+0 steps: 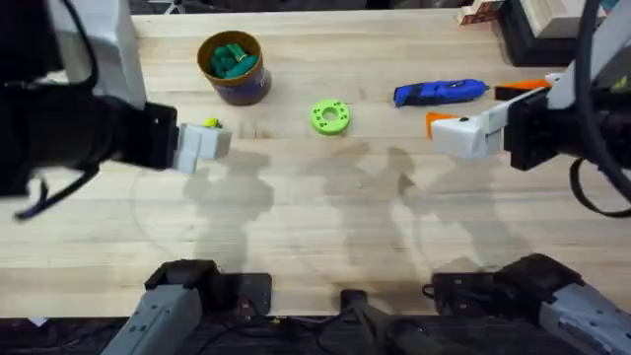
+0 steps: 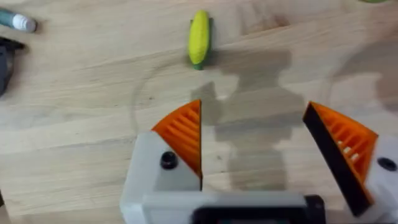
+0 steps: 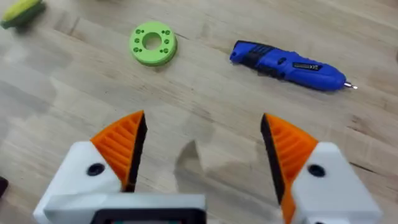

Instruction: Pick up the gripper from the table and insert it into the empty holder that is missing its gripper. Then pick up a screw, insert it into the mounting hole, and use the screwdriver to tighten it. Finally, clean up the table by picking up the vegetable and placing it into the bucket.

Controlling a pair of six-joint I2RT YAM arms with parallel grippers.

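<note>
vegetable: one, on table beside left gripper, near one bucket | one screwdriver | one green disc | left gripper, right gripper: both spread, empty

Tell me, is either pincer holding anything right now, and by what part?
Nothing is held. The left pincer is open over bare table short of the vegetable; the right pincer is open too, with the screwdriver lying beyond it.
</note>
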